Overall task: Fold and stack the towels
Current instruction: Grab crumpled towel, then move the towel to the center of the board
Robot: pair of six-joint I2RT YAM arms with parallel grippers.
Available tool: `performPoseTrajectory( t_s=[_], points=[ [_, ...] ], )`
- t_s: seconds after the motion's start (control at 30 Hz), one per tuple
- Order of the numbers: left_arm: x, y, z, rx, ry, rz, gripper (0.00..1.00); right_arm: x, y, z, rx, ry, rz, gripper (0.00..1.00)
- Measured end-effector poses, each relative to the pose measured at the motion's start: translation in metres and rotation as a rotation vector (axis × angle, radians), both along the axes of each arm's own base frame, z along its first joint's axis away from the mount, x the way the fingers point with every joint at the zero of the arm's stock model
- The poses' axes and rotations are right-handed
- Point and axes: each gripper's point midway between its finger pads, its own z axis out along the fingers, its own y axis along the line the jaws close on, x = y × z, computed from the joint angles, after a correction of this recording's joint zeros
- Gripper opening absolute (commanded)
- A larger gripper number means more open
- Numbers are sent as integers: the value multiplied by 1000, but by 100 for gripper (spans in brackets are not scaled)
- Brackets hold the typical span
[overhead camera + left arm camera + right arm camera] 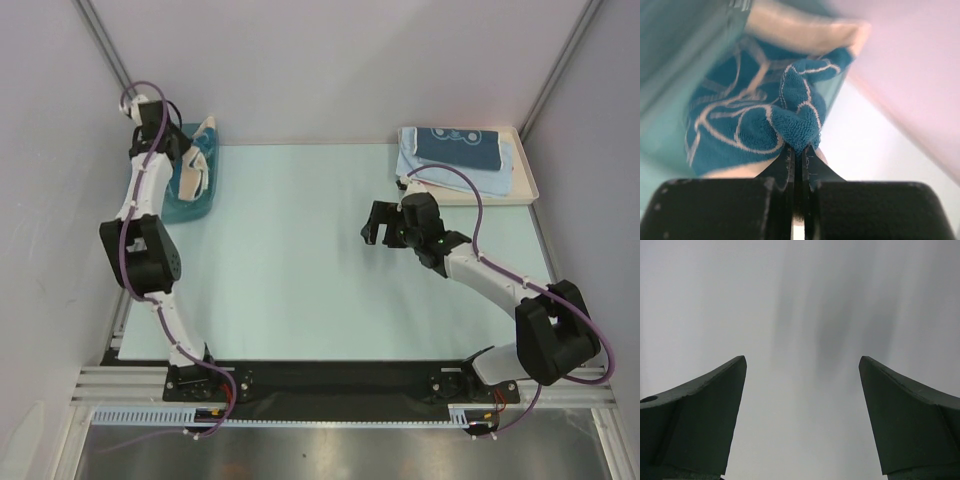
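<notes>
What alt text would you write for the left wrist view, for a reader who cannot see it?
The left fingers are shut on a fold of a teal towel with cream lines. Behind it is a blurred blue-green bin wall, and the pale table shows at right.

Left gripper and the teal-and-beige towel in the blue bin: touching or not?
Touching. The left wrist view shows the left gripper shut on a bunched fold of the teal-and-beige towel, cloth pinched right at its fingertips.
</notes>
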Motion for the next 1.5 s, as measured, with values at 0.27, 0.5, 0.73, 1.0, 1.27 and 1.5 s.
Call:
performPoseTrajectory(
  t_s=[0.27, 0.5, 0.73, 1.0, 1.27, 1.5],
  points=[
    [-30, -92, 207, 274, -389, -175, 0, 2, 10, 8, 32, -64, 33, 98],
    [-155, -243, 341, 264, -749, -454, 0, 0, 7, 21, 42, -122, 17, 98],
    [-262, -309, 301, 91, -780, -614, 0, -7, 0, 55, 68, -224, -37, 99],
    [-285, -315, 104, -18, -439, -646, 19, -30, 3, 56, 70, -255, -51, 99],
    [-242, -216, -77, -77, -30, -409, 54, -31, 17, -43, -70, -34, -47, 98],
    [-223, -211, -49, -104, -76, -428, 69, -45, 27, -66, -114, 17, -41, 97]
  ],
)
